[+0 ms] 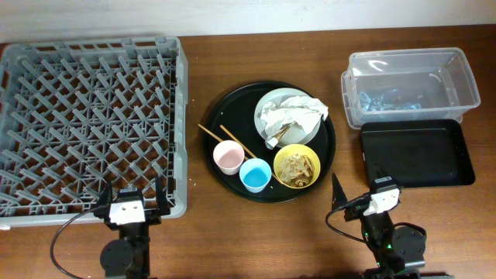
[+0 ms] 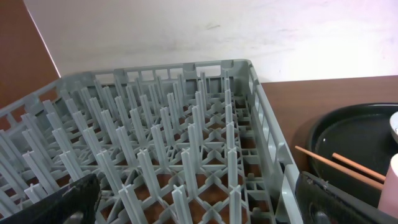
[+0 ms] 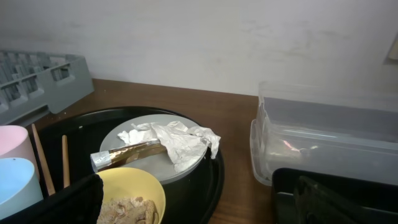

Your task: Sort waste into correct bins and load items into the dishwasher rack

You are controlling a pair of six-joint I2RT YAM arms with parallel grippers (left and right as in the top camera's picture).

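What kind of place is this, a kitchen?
Probably a test bench staged as a dish-clearing station, not a real kitchen: a wooden table against a plain wall holds a dishwasher rack, a round black tray bearing a yellow bowl of food scraps, and a clear plastic box beside a shallow black tray.

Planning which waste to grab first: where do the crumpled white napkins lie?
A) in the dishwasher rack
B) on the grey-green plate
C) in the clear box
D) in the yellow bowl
B: the crumpled white napkins lie on the pale grey-green plate, which sits on the round black tray.
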